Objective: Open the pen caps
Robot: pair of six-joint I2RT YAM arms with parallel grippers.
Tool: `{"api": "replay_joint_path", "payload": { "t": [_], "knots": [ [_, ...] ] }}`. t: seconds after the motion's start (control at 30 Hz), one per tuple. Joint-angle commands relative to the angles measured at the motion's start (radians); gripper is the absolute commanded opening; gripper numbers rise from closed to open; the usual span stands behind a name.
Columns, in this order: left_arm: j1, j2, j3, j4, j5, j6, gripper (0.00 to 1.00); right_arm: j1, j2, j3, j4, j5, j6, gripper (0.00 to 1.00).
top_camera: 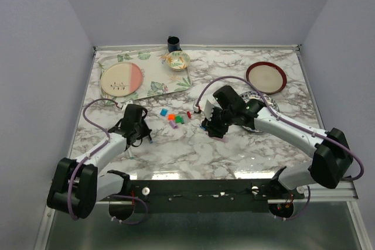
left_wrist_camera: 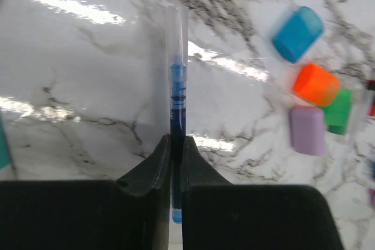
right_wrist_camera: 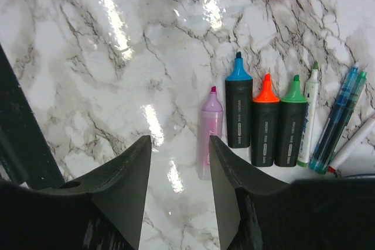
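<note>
Left wrist shows left jaws pinching a thin blue pen (left_wrist_camera: 177, 86); right wrist shows right jaws parted above uncapped highlighters (right_wrist_camera: 265, 130).

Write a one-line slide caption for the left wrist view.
Left gripper pinches a thin blue pen, loose coloured caps lying nearby on the marble table.

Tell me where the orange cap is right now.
In the left wrist view, the orange cap lies on the marble table at the right, below the blue cap, beside the green cap and above the purple cap.
</note>
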Motion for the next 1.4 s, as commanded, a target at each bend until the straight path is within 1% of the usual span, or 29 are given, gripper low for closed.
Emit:
{"api": "replay_joint_path", "payload": {
  "t": [0.0, 0.03, 0.07, 0.1, 0.17, 0.27, 0.33, 0.37, 0.4, 0.5, 0.67, 0.7, 0.8, 0.93, 1.0, 1.07, 1.27, 1.37],
  "knots": [
    [-0.005, -0.152, -0.086, 0.237, 0.302, -0.035, 0.03, -0.002, -0.058, -0.016, 0.033, -0.177, -0.005, 0.52],
    [-0.005, -0.183, -0.106, 0.272, 0.327, -0.049, 0.02, -0.002, -0.066, -0.018, 0.034, -0.200, 0.000, 0.52],
    [-0.008, -0.251, -0.151, 0.310, 0.352, -0.058, 0.02, -0.001, -0.069, -0.019, 0.036, -0.222, -0.002, 0.52],
    [-0.011, -0.284, -0.172, 0.387, 0.381, -0.070, 0.02, -0.002, -0.072, -0.019, 0.037, -0.260, -0.002, 0.52],
    [-0.015, -0.370, -0.215, 0.432, 0.424, -0.106, 0.00, -0.001, -0.085, -0.024, 0.046, -0.292, 0.001, 0.53],
    [-0.029, -0.427, -0.258, 0.521, 0.462, -0.155, 0.00, -0.002, -0.088, -0.025, 0.057, -0.358, 0.007, 0.53],
    [-0.049, -0.431, -0.281, 0.613, 0.478, -0.190, 0.00, -0.002, -0.082, -0.021, 0.056, -0.403, 0.011, 0.53],
    [-0.061, -0.424, -0.307, 0.648, 0.476, -0.208, 0.00, -0.002, -0.074, -0.018, 0.057, -0.413, 0.012, 0.53],
    [-0.071, -0.418, -0.318, 0.723, 0.475, -0.242, 0.00, -0.002, -0.071, -0.018, 0.057, -0.433, 0.015, 0.53],
    [-0.129, -0.372, -0.343, 0.833, 0.439, -0.284, 0.00, -0.002, -0.056, -0.013, 0.056, -0.460, 0.015, 0.53],
    [-0.255, -0.272, -0.323, 0.909, 0.344, -0.294, 0.00, -0.002, -0.039, -0.008, 0.059, -0.478, 0.035, 0.54],
    [-0.296, -0.257, -0.317, 0.950, 0.314, -0.298, 0.00, -0.002, -0.034, -0.007, 0.062, -0.495, 0.038, 0.54],
    [-0.359, -0.185, -0.305, 1.025, 0.275, -0.325, 0.00, -0.002, -0.022, -0.004, 0.083, -0.516, 0.079, 0.54],
    [-0.434, -0.120, -0.281, 1.067, 0.180, -0.334, 0.00, -0.005, -0.006, -0.010, 0.125, -0.542, 0.162, 0.56],
    [-0.457, -0.097, -0.275, 1.088, 0.160, -0.342, 0.00, -0.008, 0.001, -0.016, 0.149, -0.564, 0.190, 0.56],
    [-0.482, -0.082, -0.275, 1.101, 0.104, -0.350, 0.00, -0.022, 0.004, -0.024, 0.167, -0.573, 0.234, 0.56],
    [-0.532, -0.057, -0.258, 1.116, 0.037, -0.359, 0.00, -0.062, 0.018, -0.045, 0.255, -0.576, 0.357, 0.60],
    [-0.554, -0.043, -0.248, 1.125, 0.005, -0.364, 0.00, -0.071, 0.018, -0.067, 0.307, -0.549, 0.421, 0.60]
  ]
}}
